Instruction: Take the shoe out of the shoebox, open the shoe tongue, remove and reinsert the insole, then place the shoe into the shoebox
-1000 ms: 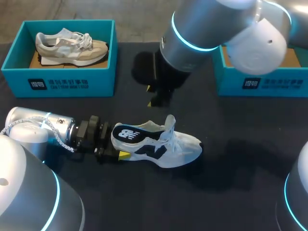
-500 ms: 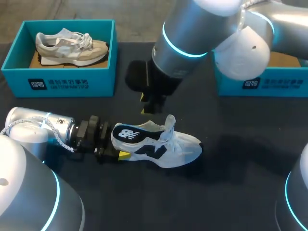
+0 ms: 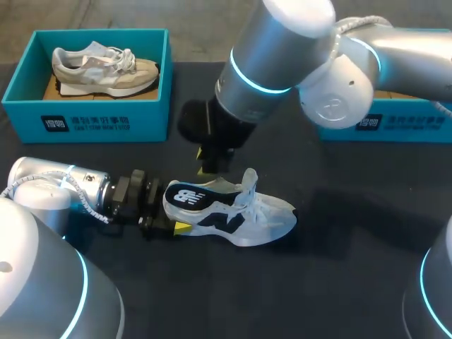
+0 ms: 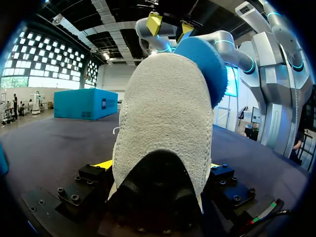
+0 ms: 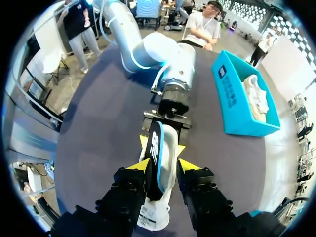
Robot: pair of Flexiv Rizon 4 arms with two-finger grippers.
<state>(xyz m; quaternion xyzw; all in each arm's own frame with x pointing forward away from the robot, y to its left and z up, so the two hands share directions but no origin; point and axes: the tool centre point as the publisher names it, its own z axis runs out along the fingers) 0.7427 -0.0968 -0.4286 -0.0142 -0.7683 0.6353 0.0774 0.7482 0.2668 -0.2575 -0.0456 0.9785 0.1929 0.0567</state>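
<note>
- The shoe [image 3: 240, 215] lies on the table [image 3: 353, 282], out of the shoebox [image 3: 409, 126], with its heel clamped in the left gripper [image 3: 169, 224].
- The insole [image 3: 194, 198] looks half-lifted, and the right gripper [image 3: 209, 161] hovers above it, fingers apart.
- Left to do, I'd judge: the insole and boxing the shoe.

The shoe [image 4: 163, 113] heel is rough, napped cloth. The table [image 3: 353, 282] is matt; the right arm [image 3: 275, 49] casing is glossy.

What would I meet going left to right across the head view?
Left shoebox holding a beige shoe → left gripper → white shoe, heel in that gripper → right shoebox. The right gripper overlaps the white shoe, so it is left out.
</note>
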